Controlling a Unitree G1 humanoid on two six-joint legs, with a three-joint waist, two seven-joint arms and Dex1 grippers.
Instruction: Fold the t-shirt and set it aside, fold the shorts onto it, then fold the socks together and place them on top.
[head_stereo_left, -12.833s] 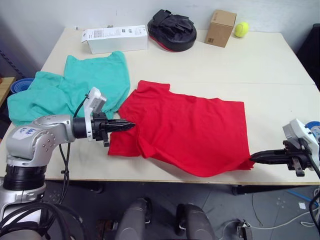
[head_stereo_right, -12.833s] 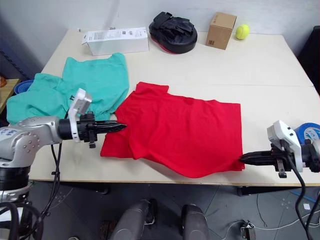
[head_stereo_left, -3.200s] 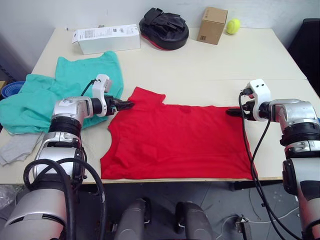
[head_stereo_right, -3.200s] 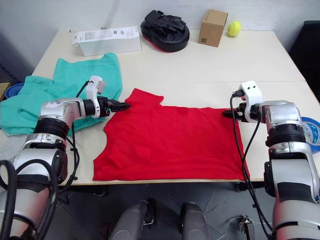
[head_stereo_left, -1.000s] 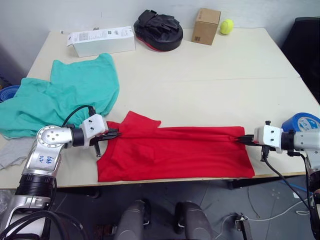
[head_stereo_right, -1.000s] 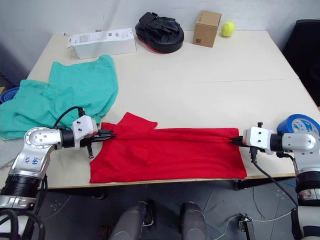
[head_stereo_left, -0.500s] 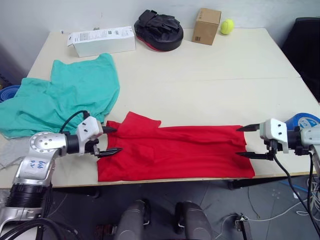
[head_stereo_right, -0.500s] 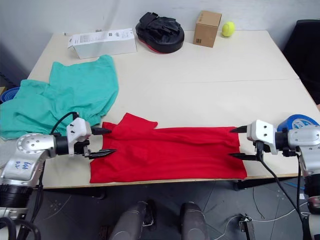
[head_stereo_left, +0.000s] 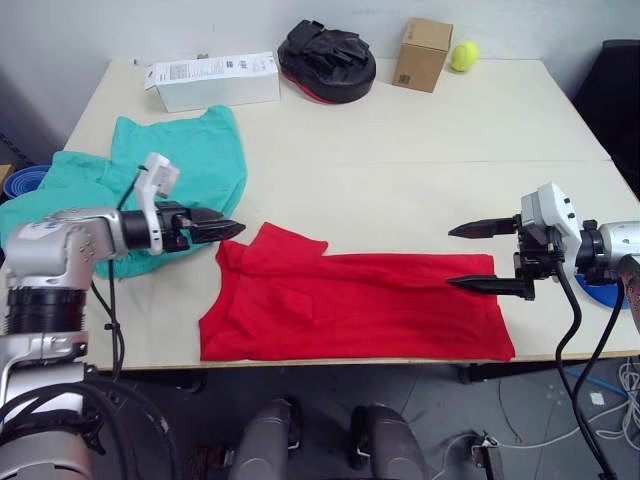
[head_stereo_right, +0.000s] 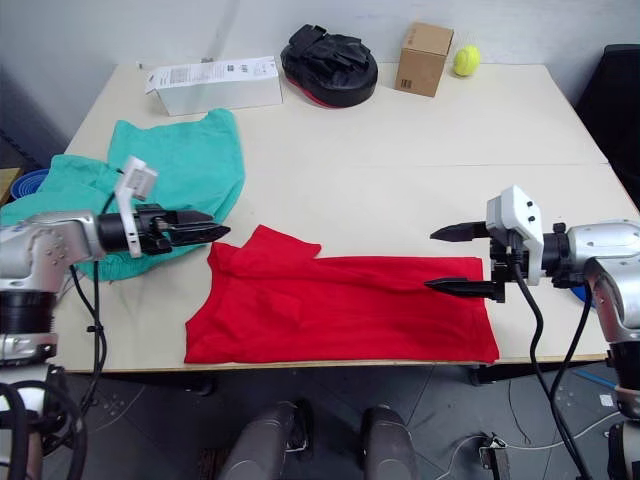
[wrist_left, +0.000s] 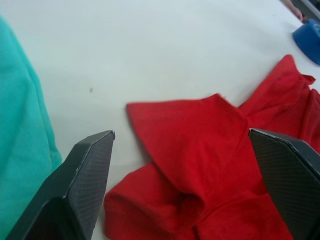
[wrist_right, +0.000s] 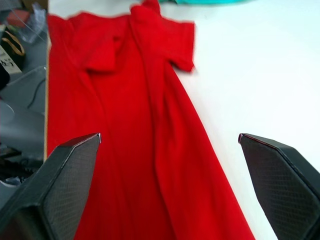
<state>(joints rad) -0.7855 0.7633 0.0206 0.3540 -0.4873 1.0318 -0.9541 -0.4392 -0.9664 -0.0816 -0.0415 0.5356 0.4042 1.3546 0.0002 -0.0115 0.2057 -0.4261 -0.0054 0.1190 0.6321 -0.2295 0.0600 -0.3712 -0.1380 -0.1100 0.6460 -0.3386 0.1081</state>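
While both arms reach inward, each claw (head_stereo_left: 472, 256) gapes.

On the table (head_stereo_left: 420, 150) are laid the t-shirt (head_stereo_left: 350, 310), the shorts (head_stereo_left: 190, 160), a white box (head_stereo_left: 212, 79), a black mitt (head_stereo_left: 327, 58), a carton (head_stereo_left: 423, 53) and a ball (head_stereo_left: 463, 55).

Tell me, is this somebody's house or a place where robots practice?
It looks more like a lab or workshop than a house. A plain work table holds practice items: a red t-shirt, green shorts, a cardboard box and a tennis ball. Loose cables lie on the floor.
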